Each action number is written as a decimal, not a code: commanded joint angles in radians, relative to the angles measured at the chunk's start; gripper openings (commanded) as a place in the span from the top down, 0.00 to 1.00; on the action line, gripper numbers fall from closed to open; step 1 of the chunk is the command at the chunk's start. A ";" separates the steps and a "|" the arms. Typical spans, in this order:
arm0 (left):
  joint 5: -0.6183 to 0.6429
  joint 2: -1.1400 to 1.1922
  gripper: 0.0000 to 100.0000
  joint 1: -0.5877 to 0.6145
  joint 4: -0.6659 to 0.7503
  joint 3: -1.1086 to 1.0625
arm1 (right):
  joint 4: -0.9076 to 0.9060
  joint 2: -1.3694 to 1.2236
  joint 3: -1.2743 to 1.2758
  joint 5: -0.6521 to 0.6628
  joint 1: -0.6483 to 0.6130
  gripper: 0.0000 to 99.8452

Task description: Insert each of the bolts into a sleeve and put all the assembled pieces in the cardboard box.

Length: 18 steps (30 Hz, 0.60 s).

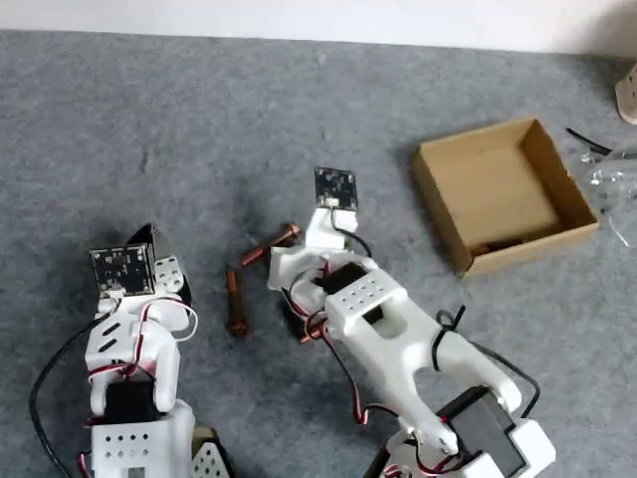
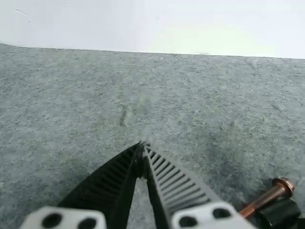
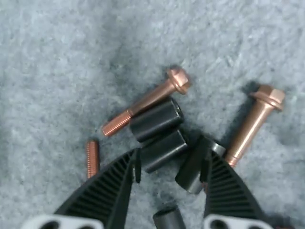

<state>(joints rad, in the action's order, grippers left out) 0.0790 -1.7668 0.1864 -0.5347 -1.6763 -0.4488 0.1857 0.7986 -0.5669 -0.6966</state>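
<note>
My right gripper (image 3: pixel 171 158) is open just above the grey mat, with its fingers to either side of two black sleeves (image 3: pixel 164 150) (image 3: pixel 194 166) that lie side by side. A third sleeve (image 3: pixel 156 119) rests against a copper bolt (image 3: pixel 147 102). Another bolt (image 3: pixel 255 124) lies just beyond one finger, and a threaded bolt end (image 3: pixel 93 158) shows outside the other finger. My left gripper (image 2: pixel 142 149) is shut and holds nothing, hovering over bare mat; a bolt (image 2: pixel 267 198) lies off to its side. The cardboard box (image 1: pixel 453 234) sits at the back right, with a dark piece (image 1: pixel 495 247) inside.
In the high view, two bolts (image 1: pixel 234 299) (image 1: pixel 271 246) lie between the arms. The right arm's wrist (image 1: pixel 343 284) covers the sleeves. Clear plastic and a black wire (image 1: pixel 602 164) lie right of the box. The mat's far left half is open.
</note>
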 commanded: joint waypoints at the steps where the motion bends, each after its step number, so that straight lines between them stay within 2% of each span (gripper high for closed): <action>1: 0.005 -0.005 0.99 0.010 0.021 -0.002 | 0.025 -0.002 -0.041 0.012 -0.007 0.82; 9: 0.003 -0.005 0.99 0.010 0.021 -0.002 | 0.024 -0.004 0.019 0.014 0.091 0.82; 18: 0.003 -0.005 0.99 0.010 0.021 -0.002 | 0.028 -0.012 0.045 0.014 0.088 0.82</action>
<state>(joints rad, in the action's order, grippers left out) 0.0790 -1.7668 0.1864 -0.5347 -1.6763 -0.4473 0.1703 0.8462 -0.5654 -0.6229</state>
